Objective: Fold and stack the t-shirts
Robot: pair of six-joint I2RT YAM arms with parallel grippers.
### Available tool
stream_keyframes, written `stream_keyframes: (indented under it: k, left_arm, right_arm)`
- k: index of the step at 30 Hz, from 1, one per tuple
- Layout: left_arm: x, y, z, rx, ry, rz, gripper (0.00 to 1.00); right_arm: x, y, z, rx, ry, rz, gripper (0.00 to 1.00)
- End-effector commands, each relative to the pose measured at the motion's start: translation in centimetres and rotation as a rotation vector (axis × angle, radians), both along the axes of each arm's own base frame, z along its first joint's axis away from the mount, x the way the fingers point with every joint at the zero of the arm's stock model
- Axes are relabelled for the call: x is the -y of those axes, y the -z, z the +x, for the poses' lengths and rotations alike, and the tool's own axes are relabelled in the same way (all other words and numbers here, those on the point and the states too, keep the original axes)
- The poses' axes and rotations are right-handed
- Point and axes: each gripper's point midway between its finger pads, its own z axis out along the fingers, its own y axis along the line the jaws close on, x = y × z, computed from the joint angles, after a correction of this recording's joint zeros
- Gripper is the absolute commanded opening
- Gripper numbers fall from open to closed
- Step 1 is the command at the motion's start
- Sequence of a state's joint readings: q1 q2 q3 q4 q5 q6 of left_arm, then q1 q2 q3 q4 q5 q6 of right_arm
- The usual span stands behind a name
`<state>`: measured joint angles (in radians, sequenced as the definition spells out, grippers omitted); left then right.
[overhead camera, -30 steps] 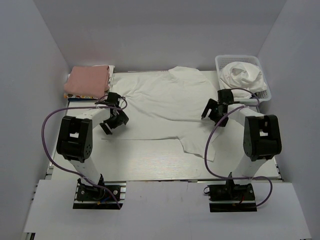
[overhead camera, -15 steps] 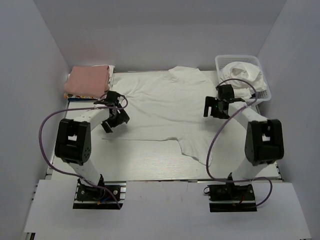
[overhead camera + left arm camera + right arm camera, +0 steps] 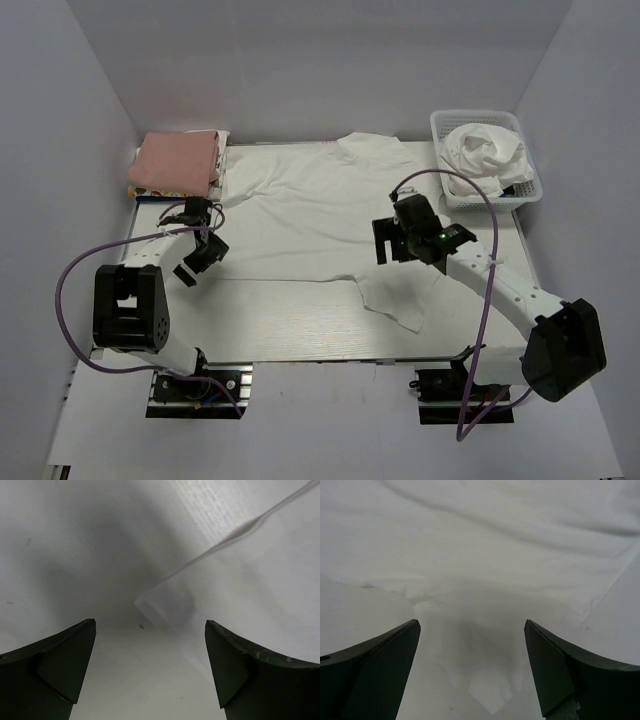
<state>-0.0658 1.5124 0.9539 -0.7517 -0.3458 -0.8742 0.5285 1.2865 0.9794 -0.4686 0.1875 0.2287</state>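
A white t-shirt [image 3: 310,205] lies spread flat across the middle of the table, one sleeve [image 3: 400,300] pointing toward the near edge. A second white t-shirt [image 3: 485,150] sits crumpled in the basket. My left gripper [image 3: 188,268] hovers open at the spread shirt's near left corner. In the left wrist view that corner [image 3: 167,605] lies just ahead of the left gripper [image 3: 150,667], nothing between the fingers. My right gripper [image 3: 384,248] is open above the shirt near the sleeve. The right wrist view has the right gripper [image 3: 470,667] empty over wrinkled white cloth [image 3: 485,555].
A white plastic lattice basket [image 3: 530,185] stands at the back right. A folded pink cloth stack [image 3: 178,160] rests at the back left on a patterned item. White walls enclose the table on three sides. Purple cables loop from both arms.
The right arm has swung left and toward the near side, from beside the basket to over the shirt near its sleeve. The left gripper has shifted left and nearer, to the shirt's corner.
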Motion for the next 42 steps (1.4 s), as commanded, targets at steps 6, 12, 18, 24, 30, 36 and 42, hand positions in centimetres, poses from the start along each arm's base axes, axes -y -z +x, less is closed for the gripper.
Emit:
stream_keyframes:
  k: [6, 12, 18, 24, 30, 36, 42]
  left_arm:
    - [1.1, 3.3, -0.6, -0.011, -0.005, -0.103, 0.89]
    - [0.9, 6.1, -1.6, -0.060, -0.021, -0.119, 0.42]
    - [1.3, 6.7, -0.2, -0.071, 0.051, -0.132, 0.00]
    - [1.8, 6.7, -1.0, -0.073, 0.059, -0.157, 0.00]
    - [1.6, 6.0, -2.6, -0.073, 0.032, -0.152, 0.00]
    - [1.8, 6.0, -4.0, -0.088, 0.004, -0.169, 0.00]
    - [1.6, 4.6, -7.0, -0.150, -0.023, -0.135, 0.00]
  right_arm:
    - [4.1, 4.2, -5.3, -0.127, 0.234, -0.137, 0.90]
    - [3.9, 4.7, -7.5, -0.165, 0.259, -0.061, 0.90]
    - [2.1, 6.1, -9.0, -0.223, 0.175, -0.077, 0.90]
    - [-1.2, 7.9, -10.9, -0.296, 0.043, -0.109, 0.87]
    - [0.2, 11.3, -14.5, -0.415, 0.128, -0.151, 0.76]
    - [2.3, 14.1, -16.7, -0.513, 0.259, -0.214, 0.29]
    - [4.3, 11.7, -20.8, -0.651, 0.329, -0.263, 0.00]
